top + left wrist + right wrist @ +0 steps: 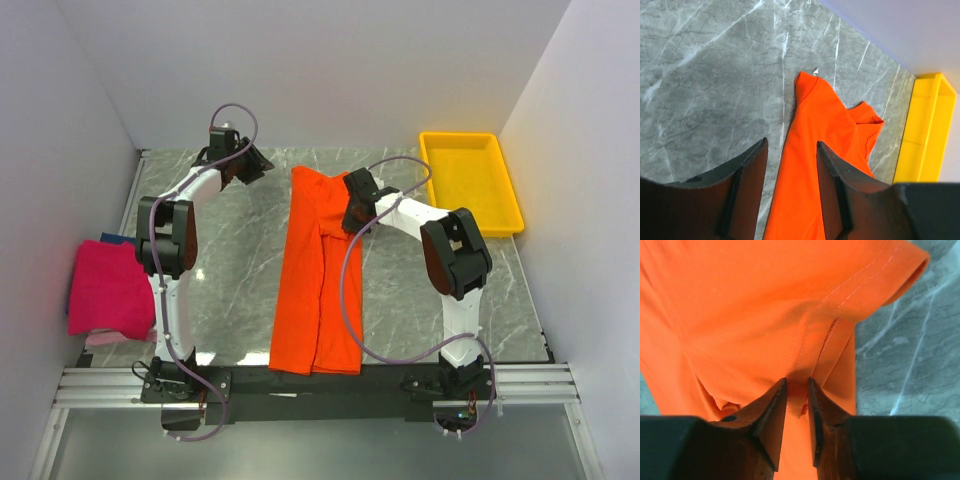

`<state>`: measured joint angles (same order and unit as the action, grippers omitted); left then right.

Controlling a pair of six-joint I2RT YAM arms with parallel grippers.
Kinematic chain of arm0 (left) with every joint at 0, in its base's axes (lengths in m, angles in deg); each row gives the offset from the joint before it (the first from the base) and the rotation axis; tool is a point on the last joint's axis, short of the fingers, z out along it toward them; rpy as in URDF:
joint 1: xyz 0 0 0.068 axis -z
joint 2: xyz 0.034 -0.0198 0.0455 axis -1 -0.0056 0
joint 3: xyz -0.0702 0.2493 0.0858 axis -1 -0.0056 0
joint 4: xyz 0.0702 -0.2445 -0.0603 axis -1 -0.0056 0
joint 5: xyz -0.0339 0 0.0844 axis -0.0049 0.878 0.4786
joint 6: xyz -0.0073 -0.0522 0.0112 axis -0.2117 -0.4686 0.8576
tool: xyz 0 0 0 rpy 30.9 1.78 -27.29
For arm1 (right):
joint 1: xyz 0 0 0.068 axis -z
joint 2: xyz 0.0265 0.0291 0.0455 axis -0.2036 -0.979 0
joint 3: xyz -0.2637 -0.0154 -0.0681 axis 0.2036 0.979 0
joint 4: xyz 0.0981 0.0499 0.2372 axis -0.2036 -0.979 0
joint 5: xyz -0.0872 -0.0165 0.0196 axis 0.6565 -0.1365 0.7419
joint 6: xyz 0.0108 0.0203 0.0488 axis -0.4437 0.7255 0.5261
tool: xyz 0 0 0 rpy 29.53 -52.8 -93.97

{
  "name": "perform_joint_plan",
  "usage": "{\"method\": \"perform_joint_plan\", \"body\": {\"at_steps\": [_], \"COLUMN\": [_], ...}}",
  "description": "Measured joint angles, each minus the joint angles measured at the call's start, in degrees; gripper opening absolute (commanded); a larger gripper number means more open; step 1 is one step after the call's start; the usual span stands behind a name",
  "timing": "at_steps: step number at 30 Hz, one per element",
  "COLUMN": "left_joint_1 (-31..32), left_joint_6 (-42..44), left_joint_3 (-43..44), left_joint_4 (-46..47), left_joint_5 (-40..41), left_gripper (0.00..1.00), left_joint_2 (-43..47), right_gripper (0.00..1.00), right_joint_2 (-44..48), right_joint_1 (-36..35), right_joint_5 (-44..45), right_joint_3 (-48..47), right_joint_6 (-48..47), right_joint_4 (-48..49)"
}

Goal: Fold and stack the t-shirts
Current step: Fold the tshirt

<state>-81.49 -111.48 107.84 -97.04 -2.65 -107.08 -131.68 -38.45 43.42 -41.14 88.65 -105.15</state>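
Step in hand: lengthwise fold of the orange t-shirt (312, 300) on the surface (705, 75). Your right pincer (797, 386) stands narrow, about to pinch a cloth ridge at the sleeve seam directly beneath it. Your left pincer (791, 145) hangs wide and empty, with the shirt's far end just beyond it. Next, grip that end.

**Long shirt (315, 290) central, shirt stack (105, 288) left, tray (458, 135) far right**

The long shirt lies lengthwise down the middle of the table (240, 270), from its near edge towards the back. The shirt stack sits at the left edge. The tray stands in the far right corner.
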Motion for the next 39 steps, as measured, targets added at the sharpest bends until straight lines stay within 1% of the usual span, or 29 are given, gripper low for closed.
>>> {"method": "perform_joint_plan", "body": {"at_steps": [2, 9, 13, 16, 17, 19, 33, 39], "left_joint_1": [0.0, 0.0, 0.02, 0.04, 0.04, 0.04, 0.07, 0.07], "left_joint_6": [-0.02, -0.04, -0.11, -0.28, -0.35, -0.42, -0.9, -0.92], "left_joint_3": [0.0, -0.63, -0.63, -0.63, -0.63, -0.63, -1.77, -1.77], "left_joint_4": [0.02, -0.09, -0.02, 0.0, 0.02, 0.0, 0.0, -0.02], "left_joint_5": [0.0, -0.04, -0.04, -0.04, -0.04, -0.04, -0.07, -0.11], "left_gripper": [0.49, 0.49, 0.48, 0.47, 0.48, 0.48, 0.46, 0.44], "left_joint_2": [0.24, 0.33, 0.44, 0.52, 0.52, 0.52, 0.55, 0.55], "right_gripper": [0.22, 0.23, 0.09, 0.05, 0.05, 0.0, 0.0, 0.0], "right_joint_2": [0.0, 0.0, 0.0, 0.0, 0.0, 0.0, 0.26, 1.66], "right_joint_1": [-0.17, -1.07, -1.66, -1.99, -2.05, -2.1, -3.91, -3.39], "right_joint_5": [0.0, 0.04, 0.04, 0.07, 0.09, 0.11, 1.05, 1.55], "right_joint_3": [0.0, 0.0, 0.04, 0.04, 0.04, 0.11, 1.81, 1.9], "right_joint_6": [0.26, 0.79, 1.11, 1.36, 1.38, 1.36, 1.11, 0.02], "right_joint_4": [0.0, 0.11, 0.11, 0.11, 0.11, 0.15, 0.87, 0.26]}}
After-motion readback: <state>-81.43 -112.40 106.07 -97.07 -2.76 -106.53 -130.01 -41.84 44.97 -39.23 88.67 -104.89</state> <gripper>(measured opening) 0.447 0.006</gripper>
